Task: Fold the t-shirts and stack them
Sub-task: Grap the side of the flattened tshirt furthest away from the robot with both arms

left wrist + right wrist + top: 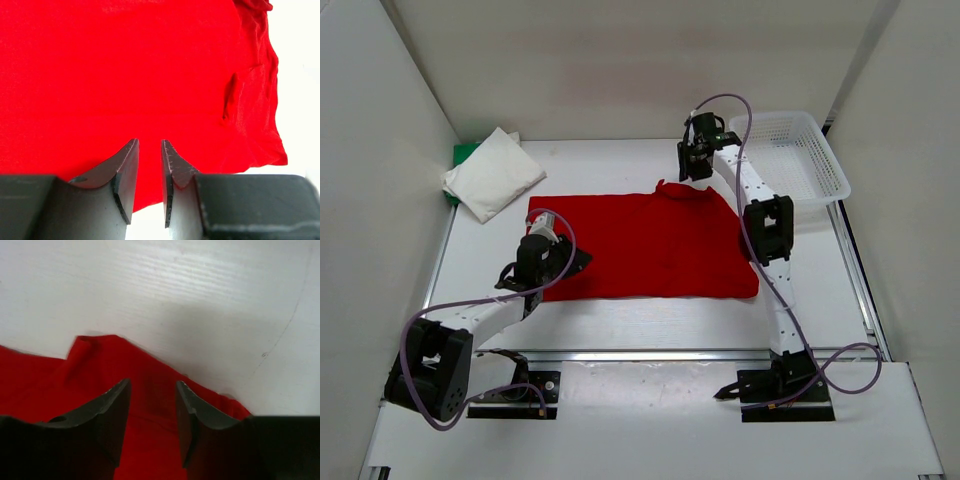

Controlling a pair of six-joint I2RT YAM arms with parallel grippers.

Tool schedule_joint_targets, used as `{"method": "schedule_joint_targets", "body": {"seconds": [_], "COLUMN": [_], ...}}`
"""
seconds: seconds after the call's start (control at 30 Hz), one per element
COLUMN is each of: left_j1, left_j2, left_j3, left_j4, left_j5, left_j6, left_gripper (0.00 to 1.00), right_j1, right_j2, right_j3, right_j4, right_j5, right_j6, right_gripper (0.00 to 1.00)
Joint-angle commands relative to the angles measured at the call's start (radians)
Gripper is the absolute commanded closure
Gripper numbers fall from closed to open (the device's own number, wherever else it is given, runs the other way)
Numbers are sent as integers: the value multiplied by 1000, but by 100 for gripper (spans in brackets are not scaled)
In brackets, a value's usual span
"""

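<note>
On the white tabletop [650, 330], the red t-shirt [640, 245] lies spread at centre. The left gripper [150, 145], jaws narrowly parted, is over its left edge. The right gripper [152, 385], jaws apart and empty, is over its far edge.

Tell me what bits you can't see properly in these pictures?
- green t-shirt: top view, nearly all hidden under the folded white t-shirt.
- red t-shirt: left wrist view cuts it off at the top and left edges; right wrist view shows only one edge.
- left gripper: red cloth shows through its narrow gap, but the jaws hold nothing; top view hides its fingers.
</note>
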Motion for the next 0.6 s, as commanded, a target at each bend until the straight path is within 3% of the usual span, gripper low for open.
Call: {"method": "schedule_joint_targets", "body": {"seconds": [0.0, 0.2, 0.3, 0.4, 0.57], "left_j1": [10, 9, 6, -2, -14], "left_j2": [-4, -1, 2, 7, 7], "left_j3": [-7, 2, -1, 2, 6], "left_j4": [12, 16, 18, 21, 24], "left_j5": [11, 3, 1, -2, 1], "left_j6": [7, 5, 5, 4, -4], "left_gripper": [66, 65, 65, 65, 65], "right_j1": [7, -6, -9, 4, 62], "right_j2": [14, 43, 45, 37, -26], "right_j3": [-7, 3, 11, 35, 35], "right_j4": [-45, -50, -53, -60, -103], "right_j5": [-30, -42, -29, 2, 148], "right_j6": [-39, -30, -39, -30, -35], "right_gripper": [61, 62, 76, 97, 99]}}
